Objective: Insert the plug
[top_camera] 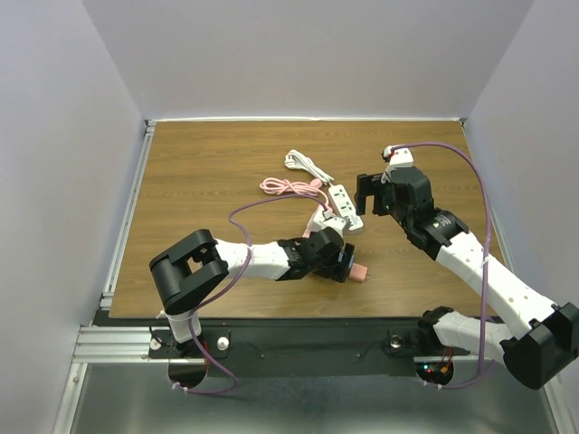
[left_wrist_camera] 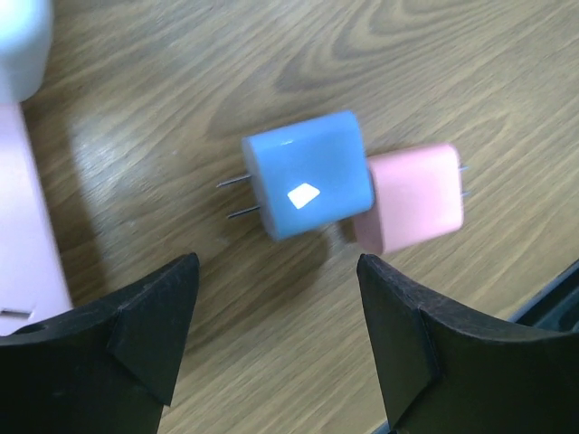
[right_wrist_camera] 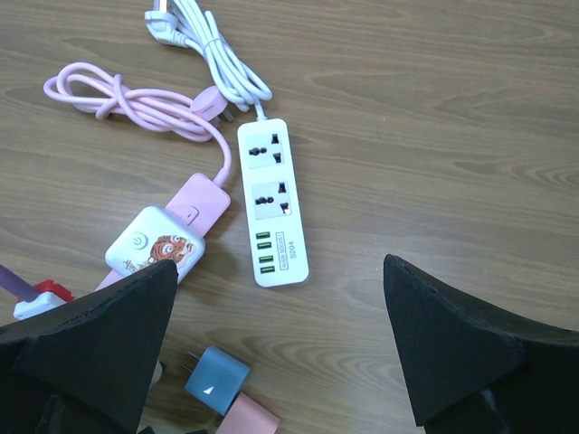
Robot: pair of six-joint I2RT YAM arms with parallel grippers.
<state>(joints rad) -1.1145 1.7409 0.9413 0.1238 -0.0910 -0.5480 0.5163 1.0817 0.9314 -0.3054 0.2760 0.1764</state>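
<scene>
The left jaws are spread wide and hold nothing, hanging low over the bench (top_camera: 199, 181). Ahead of their gap lies the blue plug (left_wrist_camera: 308, 185): a glossy, rounded cube flat on the wood, with two thin metal prongs pointing toward the left-hand finger. The pink plug (left_wrist_camera: 414, 197) is the same shape and touches the blue one's far side, ahead of the right-hand finger. The pink power strip (right_wrist_camera: 201, 203) lies further on with a white adapter (right_wrist_camera: 154, 246) partway along it. Just beside it is the white power strip (right_wrist_camera: 271, 203), with two sockets and a row of green ports. Both cords are coiled beyond. The right jaws are also wide open and empty, raised above the strips, with the white strip within their span.
</scene>
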